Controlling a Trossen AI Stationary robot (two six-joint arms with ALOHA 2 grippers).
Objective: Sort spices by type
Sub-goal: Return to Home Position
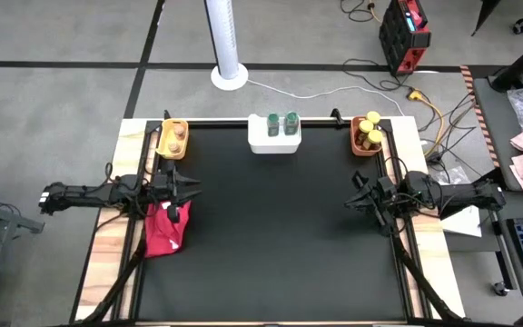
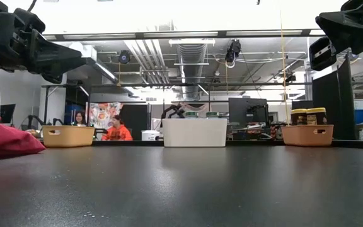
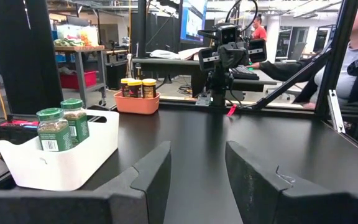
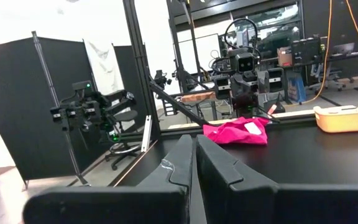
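Observation:
Two green-lidded spice jars [image 1: 281, 123] stand in the white tray [image 1: 273, 143] at the table's far edge, also visible as jars [image 3: 63, 126] in the left wrist view. Brown-lidded jars [image 1: 177, 136] sit in the yellow tray [image 1: 172, 152] at the far left. Yellow-lidded jars [image 1: 371, 130] stand in the orange tray [image 1: 356, 141] at the far right, with their bodies [image 2: 309, 116] rising above its rim. My left gripper [image 1: 192, 188] hovers open at the table's left side. My right gripper [image 1: 352, 202] hovers shut at the right side. Neither touches anything.
A red cloth [image 1: 163, 227] lies in a heap at the table's left edge, just nearer than my left gripper. The black table top [image 1: 275, 236] stretches between the two arms. People sit beyond the table's far side in the low view.

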